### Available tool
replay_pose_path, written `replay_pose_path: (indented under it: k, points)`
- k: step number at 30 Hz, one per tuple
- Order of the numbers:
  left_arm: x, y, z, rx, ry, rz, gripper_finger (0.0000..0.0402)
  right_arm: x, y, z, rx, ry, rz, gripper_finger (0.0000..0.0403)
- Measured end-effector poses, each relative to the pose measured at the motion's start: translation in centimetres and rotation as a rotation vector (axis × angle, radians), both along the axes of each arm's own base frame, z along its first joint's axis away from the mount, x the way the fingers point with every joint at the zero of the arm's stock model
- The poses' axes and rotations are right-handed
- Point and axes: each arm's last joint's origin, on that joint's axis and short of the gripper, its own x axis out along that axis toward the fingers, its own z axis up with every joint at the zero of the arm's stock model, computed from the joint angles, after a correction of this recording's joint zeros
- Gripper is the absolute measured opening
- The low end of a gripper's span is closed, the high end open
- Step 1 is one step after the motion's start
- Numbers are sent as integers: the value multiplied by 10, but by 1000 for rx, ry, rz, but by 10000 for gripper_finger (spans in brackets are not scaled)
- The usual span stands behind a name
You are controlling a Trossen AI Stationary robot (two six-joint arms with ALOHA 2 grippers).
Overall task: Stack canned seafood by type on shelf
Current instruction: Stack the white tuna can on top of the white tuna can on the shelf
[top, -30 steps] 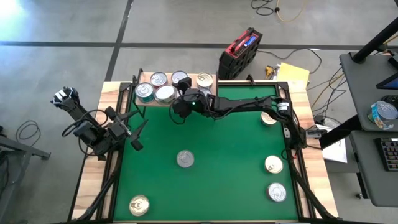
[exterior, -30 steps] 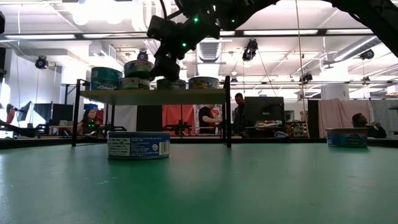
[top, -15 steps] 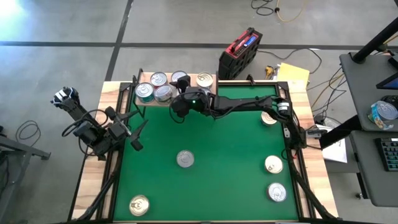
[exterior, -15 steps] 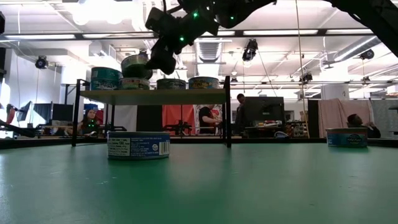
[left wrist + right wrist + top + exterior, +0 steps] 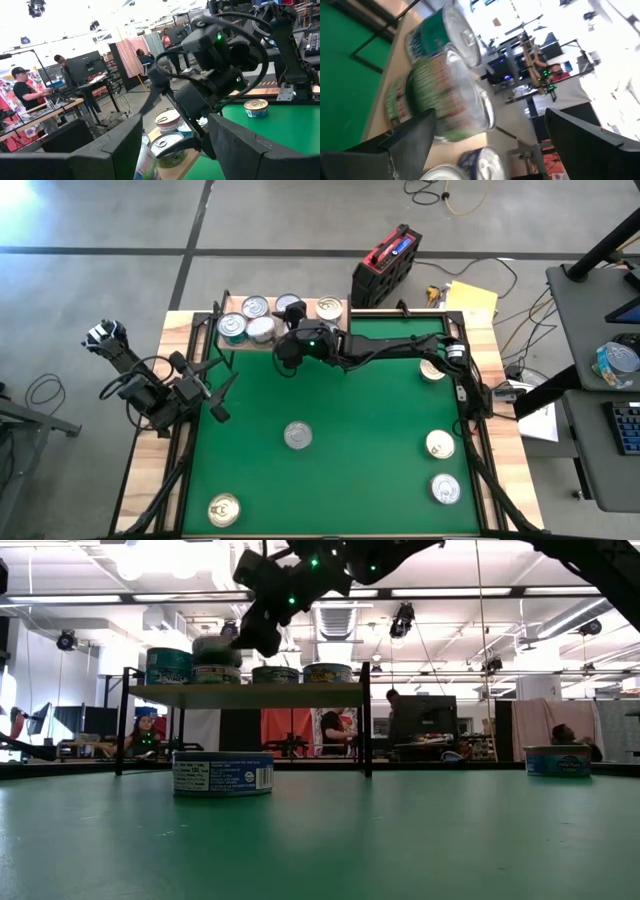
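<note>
Steel-rigid, smooth-sided tin [image 5: 217, 650] sits just ahead of the spread-open right gripper [image 5: 255, 635] on the shelf [image 5: 245, 693], likely slippery; best pinched across its sidewall.

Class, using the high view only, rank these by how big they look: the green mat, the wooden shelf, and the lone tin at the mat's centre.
1. Green mat
2. Wooden shelf
3. Centre tin
The gaps are wide, so no ties.
</note>
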Motion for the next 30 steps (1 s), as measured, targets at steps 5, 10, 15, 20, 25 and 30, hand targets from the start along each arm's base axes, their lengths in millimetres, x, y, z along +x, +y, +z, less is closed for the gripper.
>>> replay_pose_path:
  k: [5, 10, 15, 20, 25, 30]
  points:
    - [1, -1, -2, 8, 9, -1, 210, -1, 0, -4, 28, 29, -9, 361]
    - [1, -1, -2, 3, 5, -2, 210, -1, 1, -3, 15, 46, -34, 361]
    - [1, -1, -2, 3, 6, -2, 210, -5, 10, 5, 28, 71, -51, 361]
    - [2, -2, -3, 5, 9, -1, 210, -22, 18, 21, 152, 99, -76, 361]
    - [3, -3, -4, -1, 5, -3, 210, -46, 26, 41, 362, 105, -65, 361]
    - [6, -7, -8, 3, 11, -4, 210, -59, 33, 45, 536, 127, -46, 357]
